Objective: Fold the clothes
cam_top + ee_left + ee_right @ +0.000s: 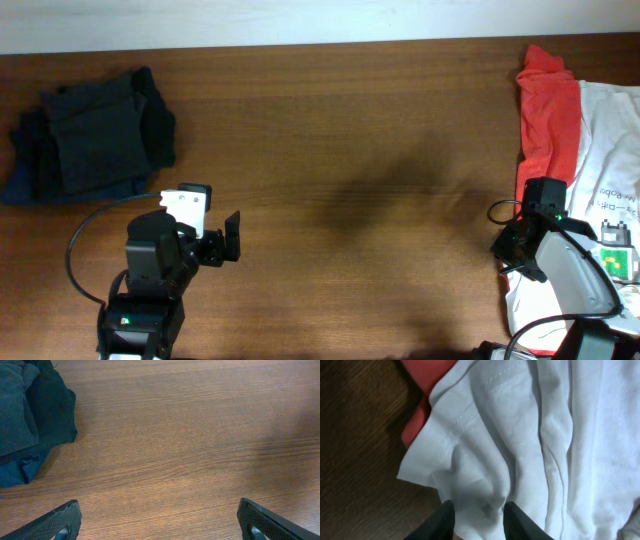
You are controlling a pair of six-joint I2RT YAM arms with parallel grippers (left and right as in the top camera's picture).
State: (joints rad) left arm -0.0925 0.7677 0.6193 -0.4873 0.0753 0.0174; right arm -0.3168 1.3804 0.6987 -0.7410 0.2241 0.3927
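Note:
A white T-shirt (612,130) lies crumpled at the table's right edge, its green-and-black chest graphic (613,262) showing beside my right arm. A red T-shirt (546,100) lies under it, sticking out on the left. In the right wrist view the white T-shirt's sleeve (485,445) fills the frame, with the red T-shirt (427,370) at the top left. My right gripper (480,516) is closing on a bunched fold of the white sleeve. My left gripper (232,238) is wide open and empty over bare wood (160,521).
A pile of dark folded clothes (95,135) sits at the back left; its edge shows in the left wrist view (30,420). The brown wooden table (350,170) spans the view. A black cable (75,250) loops beside the left arm.

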